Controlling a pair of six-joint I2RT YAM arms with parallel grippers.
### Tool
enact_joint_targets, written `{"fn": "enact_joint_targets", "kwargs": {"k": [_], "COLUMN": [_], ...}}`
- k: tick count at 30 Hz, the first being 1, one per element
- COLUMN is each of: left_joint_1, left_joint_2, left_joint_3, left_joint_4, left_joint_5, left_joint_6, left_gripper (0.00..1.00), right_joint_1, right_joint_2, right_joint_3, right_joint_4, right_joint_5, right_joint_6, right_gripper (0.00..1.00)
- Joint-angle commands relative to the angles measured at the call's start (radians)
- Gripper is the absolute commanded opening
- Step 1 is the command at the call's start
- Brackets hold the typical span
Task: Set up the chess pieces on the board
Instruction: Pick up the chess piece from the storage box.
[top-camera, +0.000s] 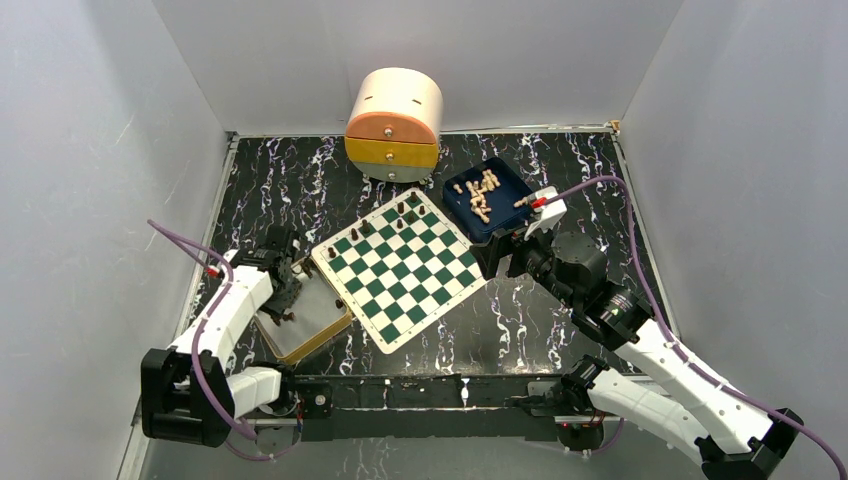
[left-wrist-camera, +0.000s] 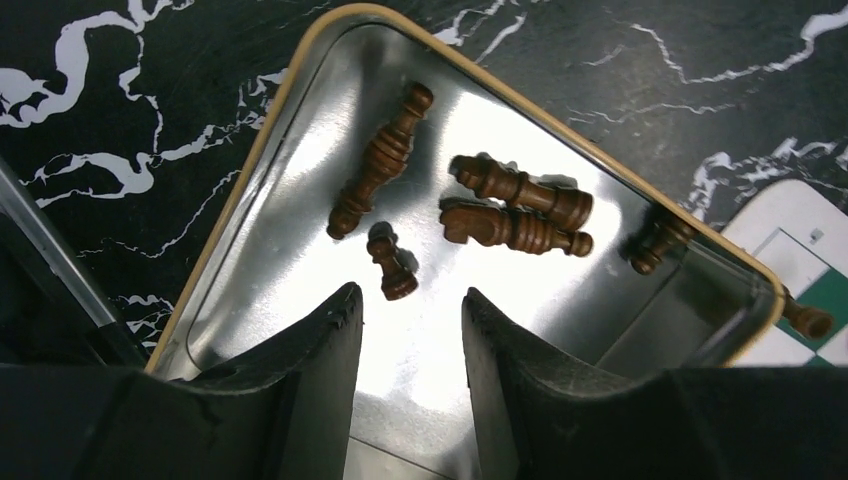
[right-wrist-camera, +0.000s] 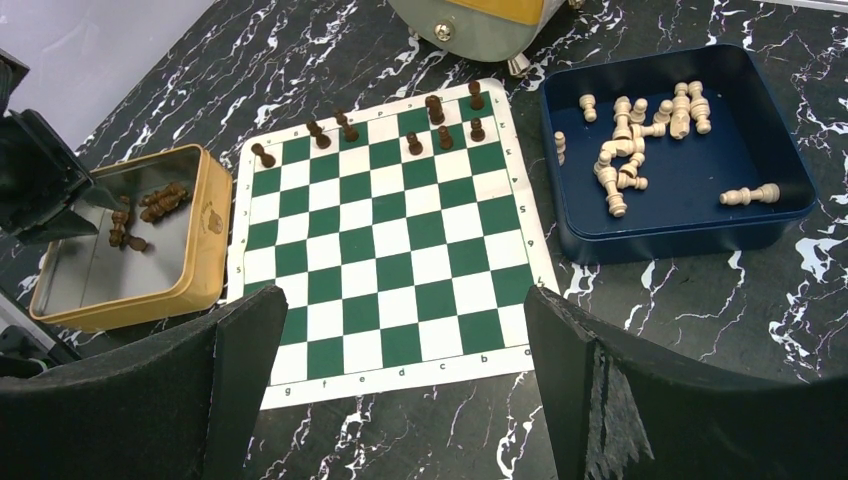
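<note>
Left of the board (top-camera: 400, 270), the left hand (left-wrist-camera: 410, 300) is hovering spread above dark chess pieces (left-wrist-camera: 515, 215) in a tin (left-wrist-camera: 280, 260); others are standing on the board. Right of it, the right hand (right-wrist-camera: 400, 295) is hanging spread, empty.

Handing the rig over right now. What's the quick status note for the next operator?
Left gripper: open, empty, over the tin tray.
Right gripper: open, empty, right of the board.
Done: some dark pieces stand on the far rows.
Left: more dark ones lie in the tin; all pale pieces are in the blue tray, none placed.
</note>
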Motion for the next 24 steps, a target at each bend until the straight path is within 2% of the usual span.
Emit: {"fn": "enact_joint_targets", "kwargs": {"k": [1, 10, 24], "left_joint_1": [0.054, 0.183, 0.223], "left_joint_2": [0.011, -0.001, 0.067], "left_joint_3": [-0.044, -0.126, -0.137], "left_joint_4": [0.005, 0.108, 0.155], "left_joint_5": [0.004, 0.085, 0.130], "left_joint_6": [-0.053, -0.036, -0.038], "left_gripper": [0.38, 0.33, 0.31], "right_joint_1": [-0.001, 0.000, -0.001], "right_joint_2": [-0.013, -0.005, 0.014], "right_joint_3": [0.005, 0.001, 0.002], "right_joint_4": [0.056, 0.064, 0.072], "right_joint_5": [0.009, 0.010, 0.011], "right_joint_6": [-0.009, -0.011, -0.011], "right_gripper": [0.99, 0.99, 0.99]}}
